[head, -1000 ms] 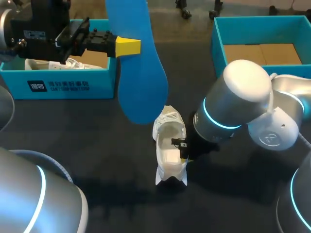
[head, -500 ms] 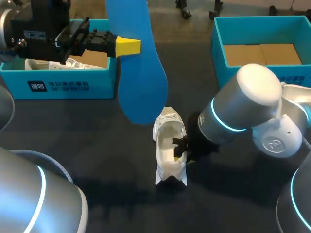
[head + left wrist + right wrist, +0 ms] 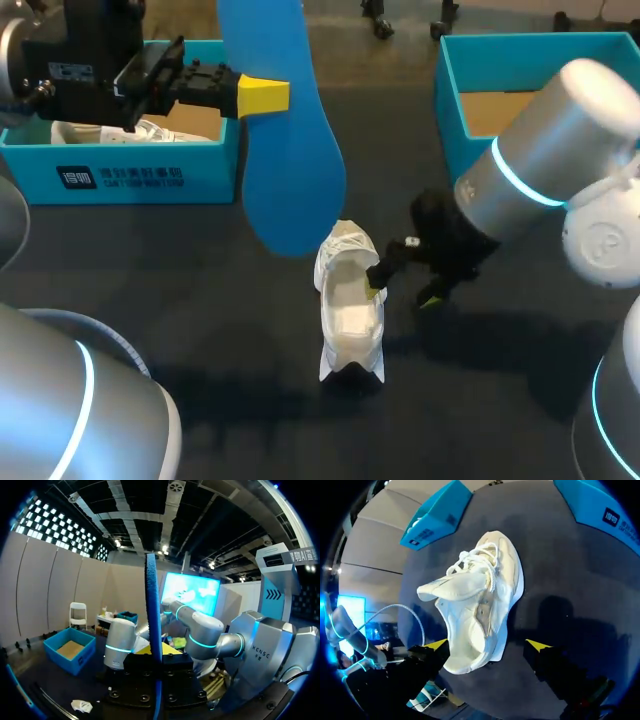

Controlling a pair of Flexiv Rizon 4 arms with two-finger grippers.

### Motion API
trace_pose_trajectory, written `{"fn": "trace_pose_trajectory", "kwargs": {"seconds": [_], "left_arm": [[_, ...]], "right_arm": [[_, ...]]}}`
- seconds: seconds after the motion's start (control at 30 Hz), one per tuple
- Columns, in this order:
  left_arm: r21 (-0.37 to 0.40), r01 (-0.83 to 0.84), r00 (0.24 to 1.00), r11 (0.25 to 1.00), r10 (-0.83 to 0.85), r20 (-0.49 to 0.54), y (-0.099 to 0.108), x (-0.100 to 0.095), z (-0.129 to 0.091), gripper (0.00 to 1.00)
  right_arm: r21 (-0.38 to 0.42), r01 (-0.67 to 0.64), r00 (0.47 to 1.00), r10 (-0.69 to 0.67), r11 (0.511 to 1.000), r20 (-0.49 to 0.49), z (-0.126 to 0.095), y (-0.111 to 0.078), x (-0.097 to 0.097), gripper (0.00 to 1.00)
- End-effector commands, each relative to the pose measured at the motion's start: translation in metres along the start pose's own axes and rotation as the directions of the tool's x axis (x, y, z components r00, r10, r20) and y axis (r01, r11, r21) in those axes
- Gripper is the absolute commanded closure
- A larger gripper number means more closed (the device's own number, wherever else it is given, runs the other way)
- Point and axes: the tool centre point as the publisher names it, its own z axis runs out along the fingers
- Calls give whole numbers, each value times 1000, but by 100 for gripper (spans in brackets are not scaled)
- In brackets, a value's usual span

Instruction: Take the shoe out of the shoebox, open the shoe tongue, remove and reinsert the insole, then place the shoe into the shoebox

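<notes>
A white shoe (image 3: 350, 300) stands on the dark table, its tongue (image 3: 451, 586) pulled up and its opening empty. My right gripper (image 3: 402, 293) is open at the shoe's right side. In the right wrist view the shoe's heel (image 3: 470, 652) lies between the spread fingers of that gripper (image 3: 487, 645), and one fingertip (image 3: 538, 645) stands clear of it. My left gripper (image 3: 265, 95) is held high at the back left, shut on a blue insole (image 3: 285, 140) that hangs over the table. In the left wrist view the insole (image 3: 153, 625) shows edge-on between the fingers.
A blue shoebox (image 3: 120, 175) at the back left holds a second white shoe (image 3: 150, 130). An open blue shoebox (image 3: 450, 95) with a bare cardboard bottom stands at the back right. Both boxes (image 3: 435, 515) (image 3: 600, 505) lie beyond the shoe in the right wrist view.
My right gripper has opened and let go of the shoe's side, and the right arm has risen and drawn back to the right. The left arm and the insole have not moved.
</notes>
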Motion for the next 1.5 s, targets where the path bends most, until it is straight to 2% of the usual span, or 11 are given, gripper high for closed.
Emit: {"fn": "trace_pose_trajectory", "kwargs": {"seconds": [0.03,0.1,0.27,0.37,0.43,0.77,0.83,1.0,1.17,1.27,1.5], "left_arm": [[0,-1,1000,1000,1,-4,-1,-2,2,100],[0,-1,1000,1000,1,-4,-1,-2,2,100],[0,-1,1000,1000,1,-4,-1,-2,2,100],[0,-1,1000,1000,1,-4,-1,-2,2,100],[0,-1,1000,1000,1,-4,-1,-2,2,100],[0,-1,1000,1000,1,-4,-1,-2,2,100],[0,-1,1000,1000,1,-4,-1,-2,2,100],[42,-194,981,980,194,6,-2,-16,11,100],[79,-366,931,927,365,26,-2,-26,14,100],[149,-665,746,732,656,111,4,-30,17,100],[149,-665,746,732,656,111,4,-30,17,100]], "right_arm": [[-9,0,1000,0,1000,-15,-7,-5,-4,0],[-84,-1,990,-11,996,-143,-13,-3,-6,0],[-180,-20,979,-17,984,-201,-63,3,-6,0],[-188,-24,919,-52,982,-391,-88,12,-7,0],[-118,-31,855,-35,993,-517,-99,22,-10,0],[-118,-31,855,-35,993,-517,-99,22,-10,0],[-97,-38,788,-30,995,-615,-94,27,-9,0],[-88,-43,771,-22,995,-637,-109,37,4,0],[-67,-43,721,-16,997,-693,-119,42,12,0],[-30,-31,633,-3,999,-774,-123,45,17,0],[1,-16,625,11,1000,-780,-124,48,18,0]]}}
